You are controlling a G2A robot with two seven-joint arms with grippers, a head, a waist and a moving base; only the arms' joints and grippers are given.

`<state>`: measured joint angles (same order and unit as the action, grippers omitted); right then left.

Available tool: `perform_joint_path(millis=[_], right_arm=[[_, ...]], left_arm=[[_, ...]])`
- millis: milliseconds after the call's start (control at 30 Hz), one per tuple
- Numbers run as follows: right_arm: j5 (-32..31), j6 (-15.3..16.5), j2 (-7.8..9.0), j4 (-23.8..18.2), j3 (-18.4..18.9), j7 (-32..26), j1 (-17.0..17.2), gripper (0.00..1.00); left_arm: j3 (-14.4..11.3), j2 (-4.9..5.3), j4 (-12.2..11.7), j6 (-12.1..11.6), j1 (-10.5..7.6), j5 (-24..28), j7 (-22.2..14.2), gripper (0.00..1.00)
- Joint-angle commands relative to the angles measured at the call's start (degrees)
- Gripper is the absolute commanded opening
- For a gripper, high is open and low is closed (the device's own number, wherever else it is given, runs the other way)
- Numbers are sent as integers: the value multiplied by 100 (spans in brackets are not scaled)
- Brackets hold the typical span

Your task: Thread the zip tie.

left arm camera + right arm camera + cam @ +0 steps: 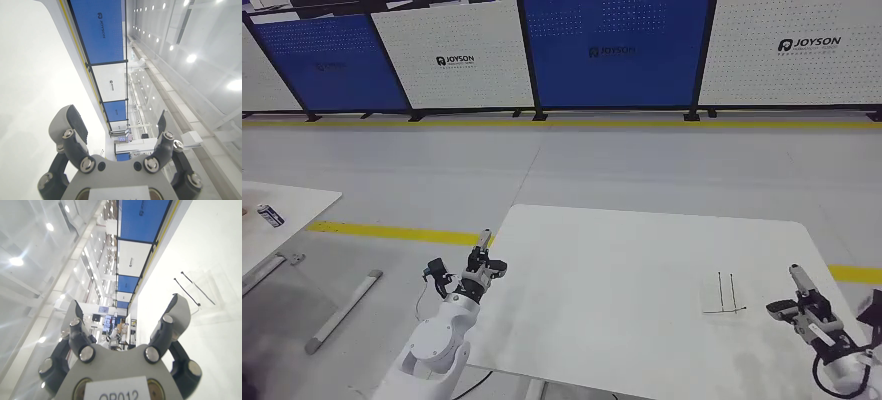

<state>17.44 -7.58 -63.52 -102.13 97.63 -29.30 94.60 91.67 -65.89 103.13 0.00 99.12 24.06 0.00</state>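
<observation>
At the table (pixel 622 270) edges, our left gripper (pixel 117 121) and right gripper (pixel 126 306) gape wide, empty; ties (pixel 186 292) rest on a clear stand (pixel 208 315) near the right, likely for easy picking.

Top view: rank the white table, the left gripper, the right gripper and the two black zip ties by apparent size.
Largest: white rectangular table.
Then left gripper and right gripper, which look alike, so unranked.
Smallest: thin black zip ties.
</observation>
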Motion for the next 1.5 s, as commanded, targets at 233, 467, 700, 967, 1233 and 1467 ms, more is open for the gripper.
perform_joint_path(millis=[233,467,700,967,1233,1467], right_arm=[[0,-16,3,16,5,-73,-17,100],[0,-16,3,16,5,-73,-17,100],[-415,98,83,133,87,-742,-422,100],[-693,395,233,703,-118,-2683,-1186,100],[-995,433,291,939,-358,-3403,-1479,100],[-995,433,291,939,-358,-3403,-1479,100]], left_arm=[[0,0,0,0,0,0,0,100],[0,0,0,0,0,0,0,100],[0,0,0,0,0,0,0,100],[0,0,0,0,0,0,0,100],[0,0,0,0,0,0,0,100],[0,0,0,0,0,0,0,100]])
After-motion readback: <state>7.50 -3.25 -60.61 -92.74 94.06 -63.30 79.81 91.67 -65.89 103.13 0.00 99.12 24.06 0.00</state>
